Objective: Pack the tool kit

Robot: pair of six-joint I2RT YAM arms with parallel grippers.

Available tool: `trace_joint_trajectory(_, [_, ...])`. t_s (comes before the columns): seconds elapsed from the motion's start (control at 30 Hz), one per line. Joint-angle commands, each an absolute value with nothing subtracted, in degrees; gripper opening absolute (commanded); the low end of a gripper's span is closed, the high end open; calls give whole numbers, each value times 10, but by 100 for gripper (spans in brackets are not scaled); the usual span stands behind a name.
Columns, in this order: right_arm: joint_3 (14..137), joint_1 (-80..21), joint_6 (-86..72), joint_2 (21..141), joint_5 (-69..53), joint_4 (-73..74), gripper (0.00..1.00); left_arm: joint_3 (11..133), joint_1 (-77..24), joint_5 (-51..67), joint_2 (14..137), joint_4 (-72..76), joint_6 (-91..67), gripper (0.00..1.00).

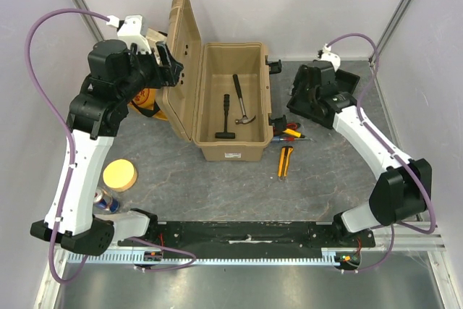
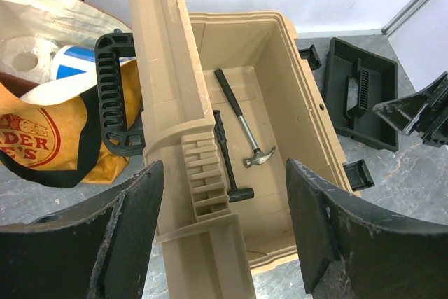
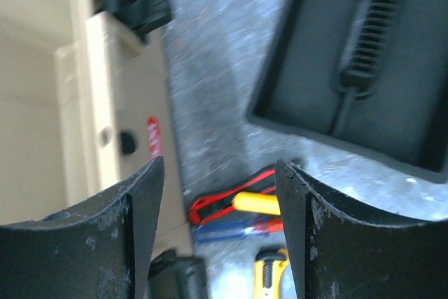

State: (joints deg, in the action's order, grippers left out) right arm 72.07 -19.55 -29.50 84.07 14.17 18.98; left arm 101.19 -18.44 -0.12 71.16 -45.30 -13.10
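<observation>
The tan toolbox point(image 1: 231, 142) stands open mid-table with its lid point(image 1: 184, 63) raised on the left. Inside lie a claw hammer point(image 1: 242, 103) and a black mallet point(image 1: 225, 117). My left gripper point(image 1: 170, 61) is open beside the lid, and in its wrist view the lid's edge point(image 2: 164, 103) runs between the open fingers point(image 2: 133, 215). My right gripper point(image 1: 298, 99) hangs open over the black inner tray point(image 1: 340, 88) and the loose tools point(image 1: 291, 133). Below its fingers lie red-handled pliers point(image 3: 217, 204), a yellow handle point(image 3: 255, 203), a blue screwdriver point(image 3: 231, 229) and a yellow knife point(image 3: 269, 271).
An orange-yellow cloth bag point(image 1: 148, 103) sits behind the lid at the left, with rolls inside point(image 2: 42, 68). A yellow disc point(image 1: 120, 174) and a can point(image 1: 107, 199) lie at the near left. The yellow knife point(image 1: 285, 161) lies right of the box front.
</observation>
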Motion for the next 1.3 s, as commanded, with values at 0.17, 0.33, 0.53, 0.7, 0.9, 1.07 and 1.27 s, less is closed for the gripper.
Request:
trace_joint_trajectory(0.17, [804, -131, -311, 988, 339, 243, 68, 1024, -184, -13, 697, -439, -98, 76])
trace_joint_trajectory(0.33, [866, -121, -315, 1088, 359, 243, 65, 1006, -183, -11, 690, -425, -108, 76])
trace_joint_trajectory(0.53, [908, -106, -313, 1162, 379, 243, 63, 988, -181, -19, 687, -425, -113, 76])
trace_joint_trajectory(0.7, [929, -96, -296, 1208, 381, 240, 63, 989, -184, -31, 690, -425, -113, 76])
trace_joint_trajectory(0.9, [929, -80, -272, 1229, 322, 207, 62, 992, -184, -33, 696, -425, -111, 76])
trace_joint_trajectory(1.07, [928, -64, -268, 1238, 308, 192, 49, 990, -183, -38, 697, -425, -111, 76])
trace_joint_trajectory(1.27, [918, -60, -243, 1217, 338, 165, 0, 991, -183, -43, 695, -425, -114, 76])
